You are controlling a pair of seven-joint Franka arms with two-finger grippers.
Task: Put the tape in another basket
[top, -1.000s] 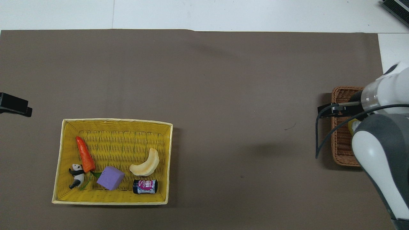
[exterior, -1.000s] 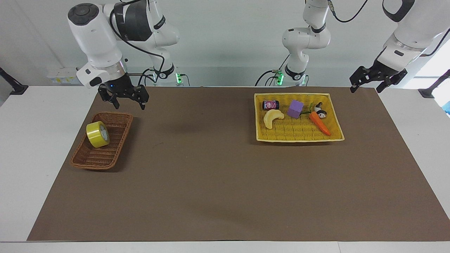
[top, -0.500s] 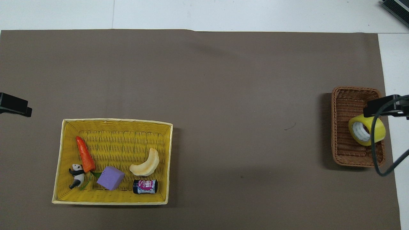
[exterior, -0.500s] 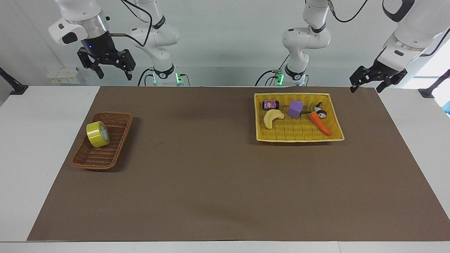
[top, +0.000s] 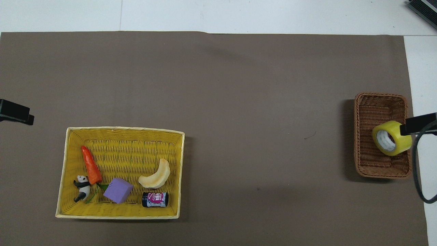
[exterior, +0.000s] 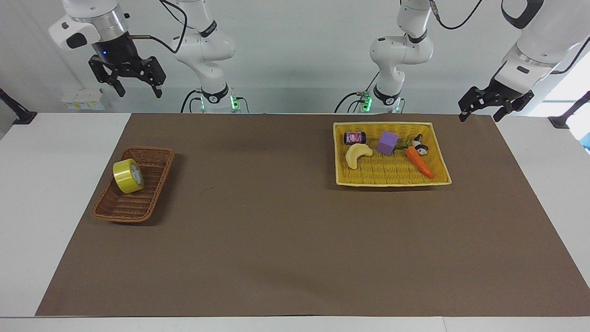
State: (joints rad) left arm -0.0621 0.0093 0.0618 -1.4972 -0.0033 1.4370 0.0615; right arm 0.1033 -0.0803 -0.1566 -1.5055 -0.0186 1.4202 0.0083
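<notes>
- The tape (exterior: 128, 175) sits in the brown basket (exterior: 150, 203) at the right arm's end of the counter (exterior: 295, 258), propped on edge against the wall that faces away from the middle, its pale core tilted up and toward the counter's middle.
- We judge it a stiff, fairly light roll: the wound film should not give under a squeeze, but its glossy outer face looks slippery (a light pinch across the round might skid).
- The surest hold, we think, is one finger inside the core and one on the outer band, gripping the roll's wall; pinching the two flat faces would also serve, though the basket wall crowds one of them.
- Tilted as it is, it may roll or tip when first touched, so a slow descent seems wise.
- The right pincer (exterior: 134, 89) hangs high above the outer side of the brown basket, jaws spread and empty.
- The left pincer (exterior: 478, 113) waits in the air past the corner of the yellow tray (exterior: 392, 181), also spread wide and holding nothing.
- The tray holds a carrot (exterior: 419, 162), a purple block (exterior: 387, 142), a can (exterior: 354, 137), a cream crescent (exterior: 357, 155) and a panda (exterior: 419, 145).
</notes>
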